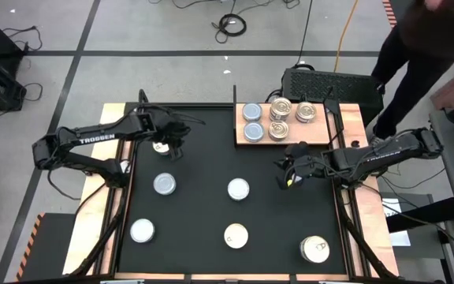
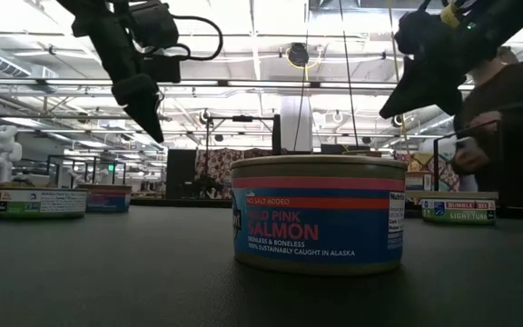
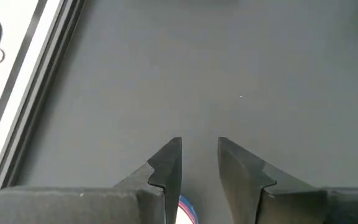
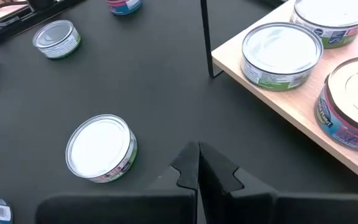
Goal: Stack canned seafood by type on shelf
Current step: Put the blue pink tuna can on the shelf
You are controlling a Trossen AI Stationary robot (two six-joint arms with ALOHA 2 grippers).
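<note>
Overhead, low and wrist views of a two-arm bench setup, with the wooden shelf (image 1: 286, 140) as landmark at the far right corner of the black mat (image 1: 203, 205). On the shelf stand five tins: two plain-topped tins (image 1: 252, 112) at its left end, one behind the other, and three gold pull-tab tins (image 1: 307, 113) to their right.

The left end effector (image 1: 166, 147) hangs above the mat well to the left of the shelf, over a cream-topped tin (image 1: 161, 147) that shows partly beneath it. Its fingers (image 3: 169, 163) stand partly apart with nothing between them; in the left wrist view a sliver of a tin's blue-and-pink edge (image 3: 187, 210) shows below them.

The right end effector (image 1: 284, 172) hovers just off the shelf's near edge, toward its middle, with fingers (image 4: 188, 167) pressed together and empty.

Five more tins lie loose on the mat, all nearer than the shelf: a silvery tin (image 1: 238, 188) near the mat's middle, another (image 1: 164, 184) farther left, a third (image 1: 142, 230) at the near left, a cream-topped tin (image 1: 236, 235) at the near middle, and a larger pull-tab tin (image 1: 314, 249) at the near right. In the low view the closest tin's label reads pink salmon (image 2: 318, 214).

A person (image 1: 416, 47) stands beyond the bench, behind the shelf's right end.
</note>
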